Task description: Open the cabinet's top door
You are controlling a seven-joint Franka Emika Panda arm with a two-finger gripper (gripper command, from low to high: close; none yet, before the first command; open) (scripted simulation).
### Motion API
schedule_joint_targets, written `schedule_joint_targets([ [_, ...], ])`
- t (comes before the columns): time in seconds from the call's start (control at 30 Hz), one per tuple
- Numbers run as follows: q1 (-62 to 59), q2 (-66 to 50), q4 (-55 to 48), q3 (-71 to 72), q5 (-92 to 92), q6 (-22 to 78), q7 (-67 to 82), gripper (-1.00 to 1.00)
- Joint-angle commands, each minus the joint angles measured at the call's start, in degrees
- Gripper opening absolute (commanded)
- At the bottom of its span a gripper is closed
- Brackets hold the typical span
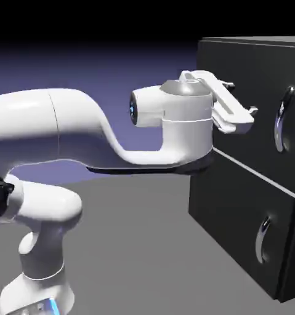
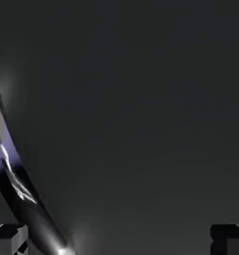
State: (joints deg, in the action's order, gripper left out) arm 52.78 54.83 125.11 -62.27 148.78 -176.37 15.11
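Note:
The black cabinet point(image 1: 248, 178) stands at the exterior view's right, and its top door point(image 1: 254, 74) looks shut flush. The door's curved silver handle point(image 1: 284, 120) runs vertically near its right side. My gripper point(image 1: 243, 98) hovers in front of the top door, left of the handle and apart from it, with its jaws spread. In the hand view the dark top door point(image 2: 141, 109) fills the picture. The handle point(image 2: 16, 184) slants down the left side, ending just inside the left fingertip point(image 2: 9, 240). The gripper point(image 2: 119, 241) is open and holds nothing.
Below the top door sits the shorter lower panel point(image 1: 236, 215) with its own silver handle point(image 1: 262, 240). The arm's white elbow and forearm point(image 1: 63, 123) stretch in from the exterior view's left above the grey table point(image 1: 137, 258).

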Motion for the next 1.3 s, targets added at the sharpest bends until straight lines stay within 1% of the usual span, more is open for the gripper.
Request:
schedule_joint_targets([
  [0.0,0.87,0.37,-0.60,-1.04,2.50,-0.04,0.97,0.00],
  [0.2,5.80,2.47,-3.99,-6.93,16.56,-0.26,6.41,0.00],
  [0.23,5.80,2.47,-3.99,-6.93,16.56,-0.26,6.41,0.00],
  [0.4,15.87,0.06,-11.59,-12.44,17.22,0.86,5.95,0.00],
  [0.43,15.88,0.06,-11.59,-12.44,17.22,0.87,5.95,-1.00],
  [0.47,15.88,0.06,-11.59,-12.44,17.22,0.87,5.95,-1.00],
  [0.7,1.34,-3.95,-0.54,-3.27,17.22,6.75,-1.36,-1.00],
  [0.9,-11.12,-7.20,6.47,5.87,16.87,9.65,-8.08,-1.00],
  [1.27,-33.96,-2.86,21.78,24.45,1.31,15.69,-2.29,-1.00],
])
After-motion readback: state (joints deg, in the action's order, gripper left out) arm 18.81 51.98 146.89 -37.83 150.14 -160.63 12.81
